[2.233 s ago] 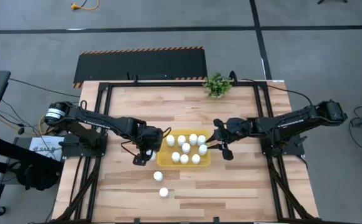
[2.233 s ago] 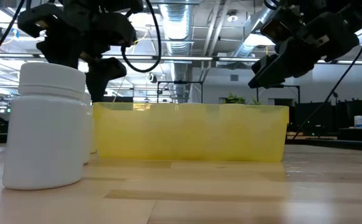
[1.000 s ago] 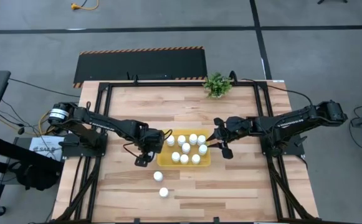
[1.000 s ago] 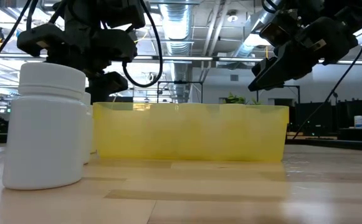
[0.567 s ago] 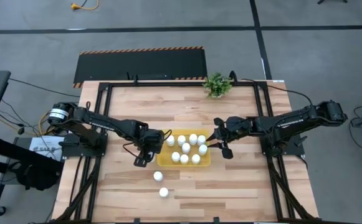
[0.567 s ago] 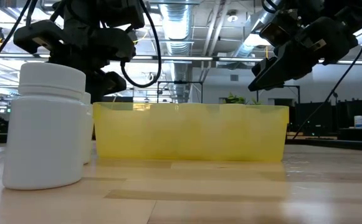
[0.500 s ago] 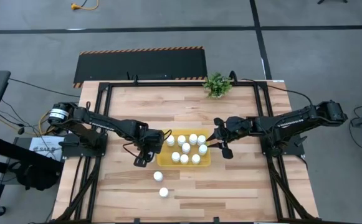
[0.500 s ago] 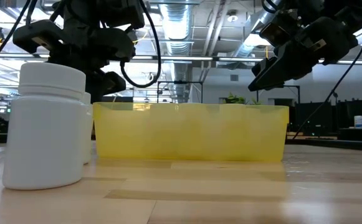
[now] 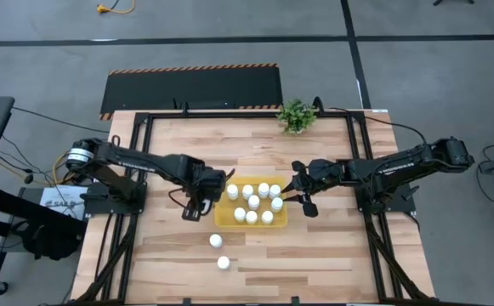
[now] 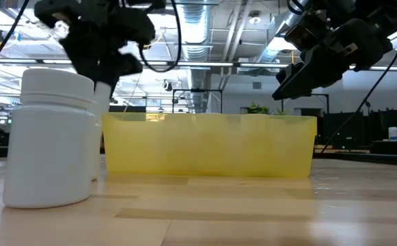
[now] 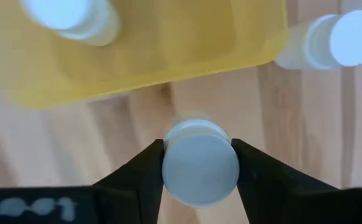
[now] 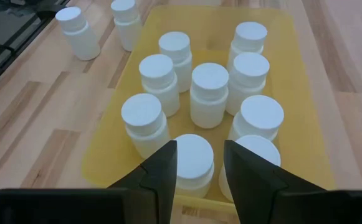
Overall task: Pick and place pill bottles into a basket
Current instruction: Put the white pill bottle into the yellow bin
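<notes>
**A:** High view first: where is the left gripper (image 9: pixel 197 206) against the basket (image 9: pixel 221 219)?

**B:** Just off the basket's left edge, above the wooden table (image 9: pixel 170 255). Its wrist camera shows both fingers (image 11: pixel 140 177) clamped on the cap of a pill bottle (image 11: pixel 199 163), lifted clear of the wood.

**A:** And the right gripper (image 9: pixel 302 197)?

**B:** It hangs at the basket's right edge, fingers close together, holding nothing.

**A:** What sits inside the basket?

**B:** Nine bottles (image 12: pixel 209 94) stand upright in a loose cluster.

**A:** Any left outside?

**B:** Two (image 9: pixel 216 241) stand on the table near the basket's front left corner, the farther one (image 9: pixel 223 263) nearer the table's front edge. A potted plant (image 9: pixel 297 116) sits well behind the basket.
</notes>
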Robot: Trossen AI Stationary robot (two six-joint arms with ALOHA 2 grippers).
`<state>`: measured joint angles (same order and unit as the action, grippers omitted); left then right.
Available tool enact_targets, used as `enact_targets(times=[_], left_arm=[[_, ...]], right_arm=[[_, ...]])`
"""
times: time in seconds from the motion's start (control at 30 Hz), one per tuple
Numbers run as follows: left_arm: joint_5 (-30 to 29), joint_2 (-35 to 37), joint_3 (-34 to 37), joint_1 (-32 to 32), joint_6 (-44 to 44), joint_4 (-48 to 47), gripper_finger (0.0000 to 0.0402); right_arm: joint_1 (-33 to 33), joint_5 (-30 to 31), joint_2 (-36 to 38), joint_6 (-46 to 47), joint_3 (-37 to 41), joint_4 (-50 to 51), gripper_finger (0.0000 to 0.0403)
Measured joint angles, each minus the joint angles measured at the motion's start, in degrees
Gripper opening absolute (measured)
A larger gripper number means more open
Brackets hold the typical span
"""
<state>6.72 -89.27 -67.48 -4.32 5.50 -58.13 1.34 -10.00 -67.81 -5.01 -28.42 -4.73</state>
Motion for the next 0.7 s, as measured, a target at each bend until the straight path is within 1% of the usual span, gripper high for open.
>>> enact_targets(times=[0.13,0.27,0.4,0.57,0.7], left_arm=[[-3.4,0.0,-5.3,1.2,2.1,-6.4,0.0158],[-6.0,0.0,-9.3,2.7,4.3,-9.4,0.0155],[-7.6,0.0,-11.7,4.0,6.8,-9.2,0.0157],[-7.6,-0.1,-12.2,5.3,9.8,-5.7,0.0158],[-6.7,-3.5,-12.8,5.7,11.9,-4.4,0.0159]], right_arm=[[0.0,0.0,0.0,0.0,0.0,0.0,0.0124],[0.0,0.0,0.0,-1.9,0.0,0.0,0.0124],[0.0,0.0,0.0,-3.0,0.0,0.0,0.0124],[0.0,0.0,0.0,-3.0,0.0,0.0,0.0124],[0.0,0.0,0.0,-3.0,0.0,0.0,0.0124]])
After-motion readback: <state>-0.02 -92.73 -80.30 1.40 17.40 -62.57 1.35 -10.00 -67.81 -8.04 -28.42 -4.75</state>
